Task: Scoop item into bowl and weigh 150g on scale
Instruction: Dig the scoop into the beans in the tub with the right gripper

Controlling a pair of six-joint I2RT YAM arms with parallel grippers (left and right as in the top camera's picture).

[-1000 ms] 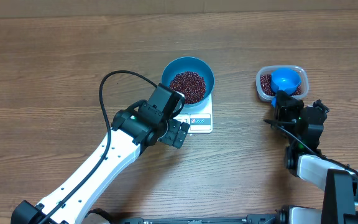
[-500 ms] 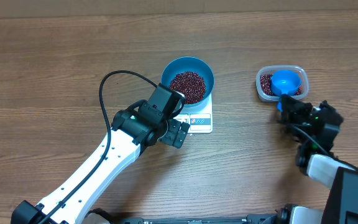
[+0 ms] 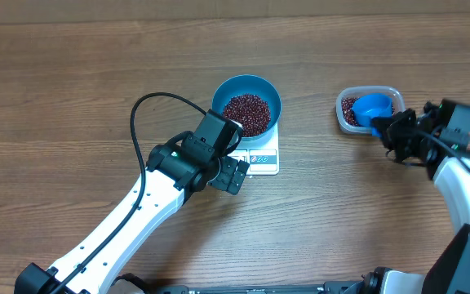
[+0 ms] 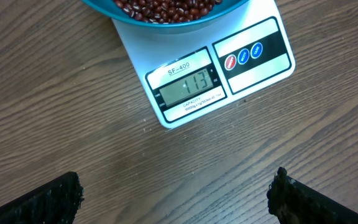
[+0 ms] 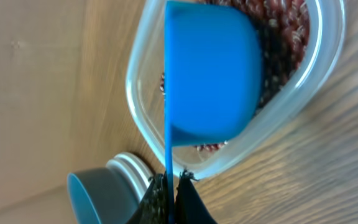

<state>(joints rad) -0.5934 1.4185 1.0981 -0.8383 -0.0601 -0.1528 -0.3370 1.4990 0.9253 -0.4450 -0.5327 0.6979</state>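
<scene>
Two heaps of beans (image 3: 246, 113) showed: one in the blue bowl (image 3: 219, 96) sitting on the scale (image 4: 191, 87), the other in the clear tub (image 3: 341, 113), well off to the right. The left gripper (image 4: 176, 199) hung wide open and empty just short of the scale's display. The right gripper (image 5: 169, 190) was pinched tight on the handle of the blue scoop (image 5: 213, 68), whose cup was turned on edge in the tub.

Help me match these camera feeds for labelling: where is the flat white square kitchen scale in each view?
Overhead: flat white square kitchen scale near centre, partly under the round deep blue bowl.
Left wrist: scale at upper middle, display facing the camera.
Right wrist: not in it.
Shared landmark: the bowl resting on the scale, in the overhead and left wrist views.
</scene>
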